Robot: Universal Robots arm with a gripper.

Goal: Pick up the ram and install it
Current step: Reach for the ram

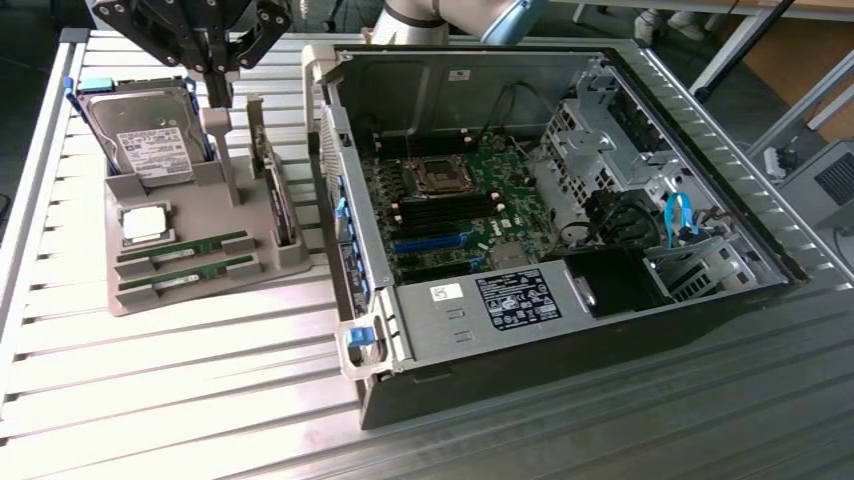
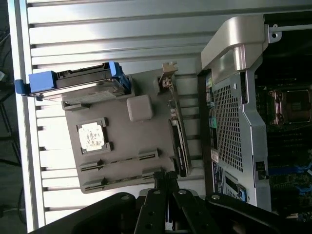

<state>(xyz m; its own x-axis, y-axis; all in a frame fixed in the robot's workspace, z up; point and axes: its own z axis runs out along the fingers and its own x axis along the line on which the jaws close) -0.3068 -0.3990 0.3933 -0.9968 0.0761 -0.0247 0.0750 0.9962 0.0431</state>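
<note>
Hovering empty, nearly-closed fingers (image 2: 159, 181) overlook the ram (image 1: 183, 250) in its holder (image 1: 200, 205), long axis toward the case (image 1: 441, 385).

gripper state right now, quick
Gripper: closed, holding nothing.

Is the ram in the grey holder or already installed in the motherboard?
In the holder: two ram sticks lie in its slots, outside the case.
</note>
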